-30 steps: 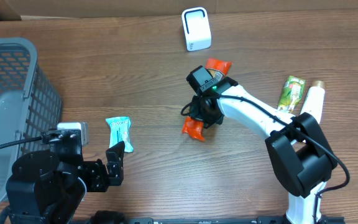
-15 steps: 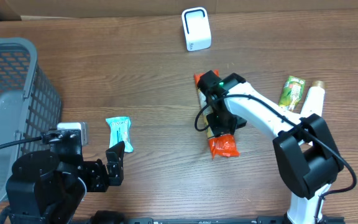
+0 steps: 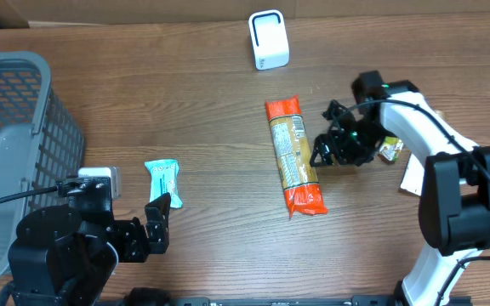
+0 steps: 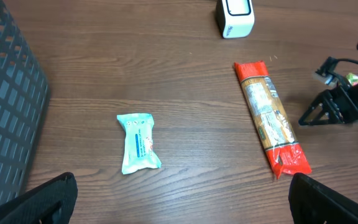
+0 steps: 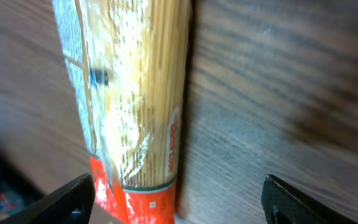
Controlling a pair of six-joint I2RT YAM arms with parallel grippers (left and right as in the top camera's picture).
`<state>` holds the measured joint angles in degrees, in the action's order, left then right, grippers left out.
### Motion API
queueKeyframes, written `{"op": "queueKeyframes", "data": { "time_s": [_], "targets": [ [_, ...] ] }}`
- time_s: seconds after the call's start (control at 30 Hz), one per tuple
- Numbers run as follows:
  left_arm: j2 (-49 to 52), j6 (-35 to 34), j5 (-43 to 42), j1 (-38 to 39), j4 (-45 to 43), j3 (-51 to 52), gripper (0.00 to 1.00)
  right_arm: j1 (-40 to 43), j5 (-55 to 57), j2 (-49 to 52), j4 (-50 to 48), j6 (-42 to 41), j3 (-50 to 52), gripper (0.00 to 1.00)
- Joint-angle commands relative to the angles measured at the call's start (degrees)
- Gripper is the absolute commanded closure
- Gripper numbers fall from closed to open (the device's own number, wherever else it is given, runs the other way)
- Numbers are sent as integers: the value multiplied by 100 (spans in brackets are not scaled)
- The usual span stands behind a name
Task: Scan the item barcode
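Spaghetti packet (image 3: 294, 155), long, clear with orange ends — flat mid-desk.
Right gripper (image 3: 323, 136) wide open, empty, beside it; risk — barcode turned from white boxy scanner (image 3: 268, 39), no read.

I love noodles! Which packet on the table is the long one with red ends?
The spaghetti packet, lying in the middle of the table. It is long and thin with red at both ends. The teal packet is short, with no red.
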<state>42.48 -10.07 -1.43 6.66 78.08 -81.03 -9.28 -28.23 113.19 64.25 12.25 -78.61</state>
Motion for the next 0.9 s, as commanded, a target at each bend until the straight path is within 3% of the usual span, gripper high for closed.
{"op": "queueKeyframes", "data": {
  "time_s": [0.0,0.57,0.67,0.73,0.77,0.8,0.87],
  "targets": [
    [-11,107,37,-22,-7,-33,0,-37,-859,-216,-251,343,439,14],
    [-11,107,37,-22,-7,-33,0,-671,-1362,-201,-2376,-651,2074,36],
    [-11,107,37,-22,-7,-33,0,-717,-1298,-201,-2376,-649,2074,52],
    [-11,107,37,-22,-7,-33,0,-693,-1281,-201,-2369,-649,2074,83],
    [-11,107,37,-22,-7,-33,0,-673,-1283,-201,-2367,-649,2074,92],
    [-11,107,37,-22,-7,-33,0,-656,-1283,-203,-2361,-649,2072,96],
    [-11,107,37,-22,-7,-33,0,-610,-1290,-208,-2302,-651,2033,96]
  ]
}}
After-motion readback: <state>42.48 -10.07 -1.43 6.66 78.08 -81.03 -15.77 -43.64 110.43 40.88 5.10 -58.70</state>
